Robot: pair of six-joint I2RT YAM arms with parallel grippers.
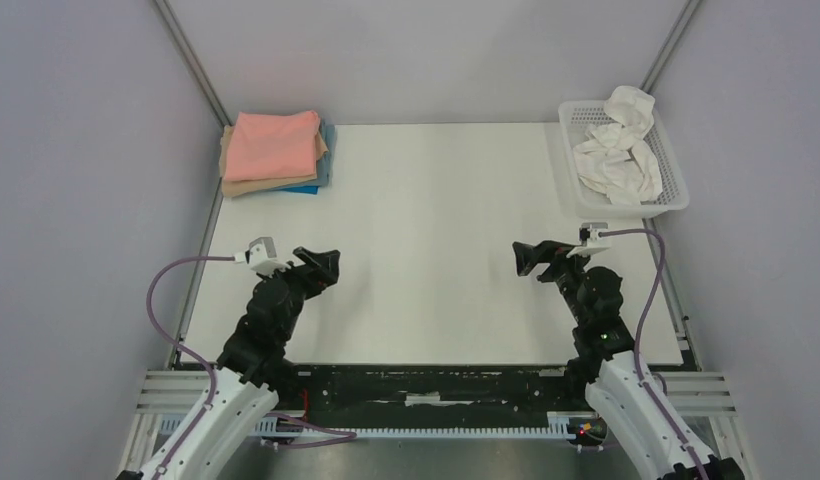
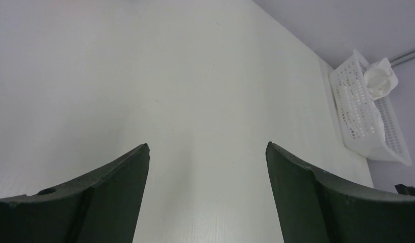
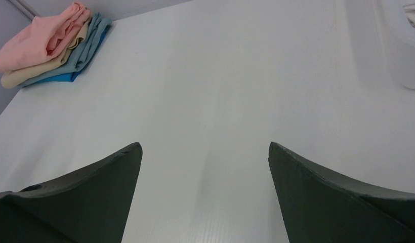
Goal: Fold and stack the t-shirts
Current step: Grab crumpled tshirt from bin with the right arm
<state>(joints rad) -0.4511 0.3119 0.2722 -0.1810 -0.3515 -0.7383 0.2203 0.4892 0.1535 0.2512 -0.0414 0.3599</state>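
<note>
left gripper and right gripper gape empty over the white table, folded salmon-pink, tan and blue t-shirts stacked far-left, crumpled white t-shirt in the white plastic mesh basket far-right.

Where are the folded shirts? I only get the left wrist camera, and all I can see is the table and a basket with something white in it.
Observer: The folded stack sits in the far left corner of the table. Salmon-pink is on top, with tan and blue under it.
Operator: Is the other arm holding anything?
Observer: No. The right gripper is open and empty. It hovers over bare table on the same side as the basket, nearer to the arms than the basket is.
</note>
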